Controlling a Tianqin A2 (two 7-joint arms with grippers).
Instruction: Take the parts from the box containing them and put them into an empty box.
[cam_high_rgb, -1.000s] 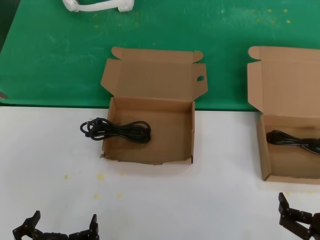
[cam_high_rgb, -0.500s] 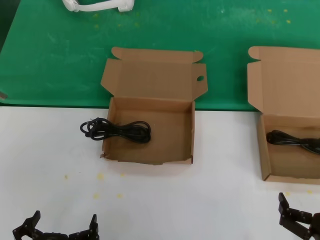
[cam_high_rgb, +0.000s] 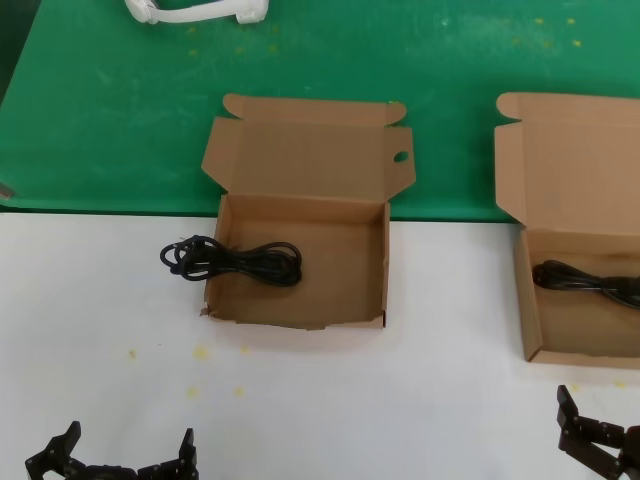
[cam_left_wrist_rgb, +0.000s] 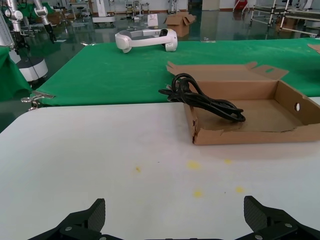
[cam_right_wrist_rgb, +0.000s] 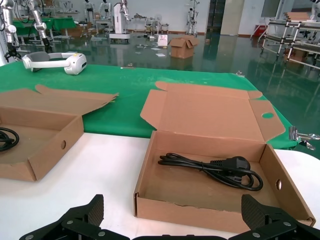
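Nothing is shifting since the earlier frame: the left gripper (cam_left_wrist_rgb: 175, 205) and right gripper (cam_right_wrist_rgb: 172, 205) are idling wide open, one cable (cam_high_rgb: 235, 262) is hanging over the left box's wall, another cable (cam_high_rgb: 590, 282) is waiting in the right-hand box (cam_high_rgb: 528, 310).

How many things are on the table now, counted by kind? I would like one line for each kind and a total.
Cardboard boxes: 2, the left box and the right box
Black cables: 2, one draped over the left box's side wall, one inside the right box
White plastic piece: 1
Total: 5
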